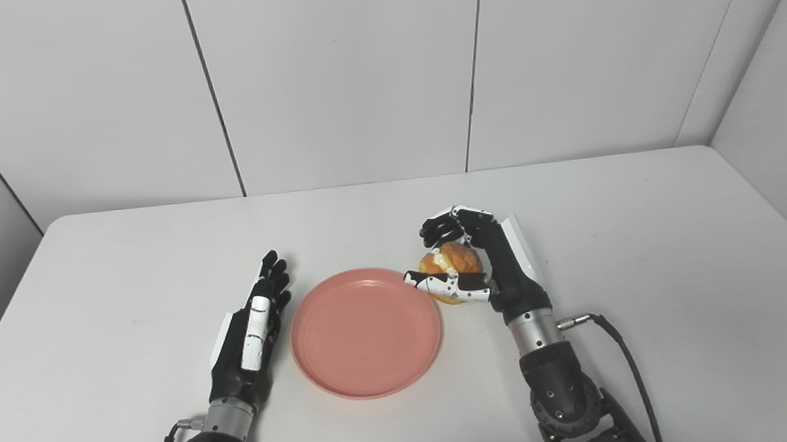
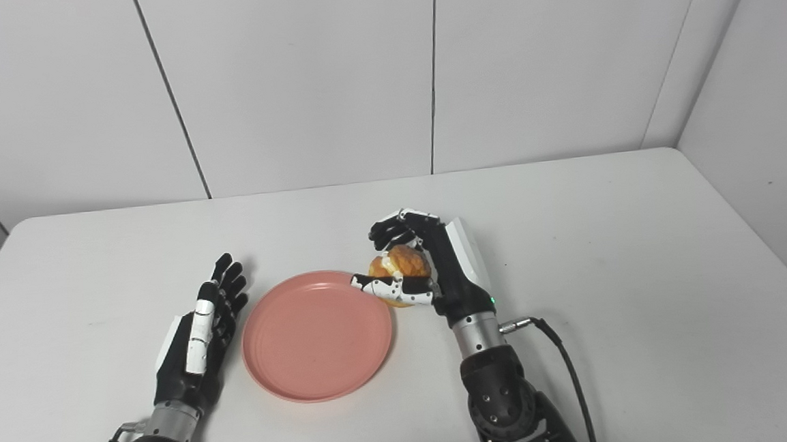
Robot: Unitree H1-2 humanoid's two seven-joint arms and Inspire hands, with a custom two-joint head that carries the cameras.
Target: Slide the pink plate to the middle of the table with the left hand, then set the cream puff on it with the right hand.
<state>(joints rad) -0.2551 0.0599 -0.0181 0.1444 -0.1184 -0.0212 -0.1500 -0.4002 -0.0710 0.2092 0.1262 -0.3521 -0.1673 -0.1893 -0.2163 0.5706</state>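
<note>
- Left eye view shows both arms coming in over the near edge of the white bench, the left arm toward the near left corner and the right arm right of the middle, a black cable looping beside its wrist
- left robot hand lies just left of the pink plate, fingers straight, together and pointing toward the far edge; it holds nothing, and whether it touches the rim cannot be told
- pink plate sits flat on the bench a little left of the middle, nearer the near edge than the far one, with nothing on it
- right robot hand is closed around the cream puff at the plate's far right rim, thumb across its near side and fingers curled round its far side
- cream puff, golden and round, is gripped in that hand just beside the rim, not resting on the plate
- far edge of the bench meets white wall panels
</note>
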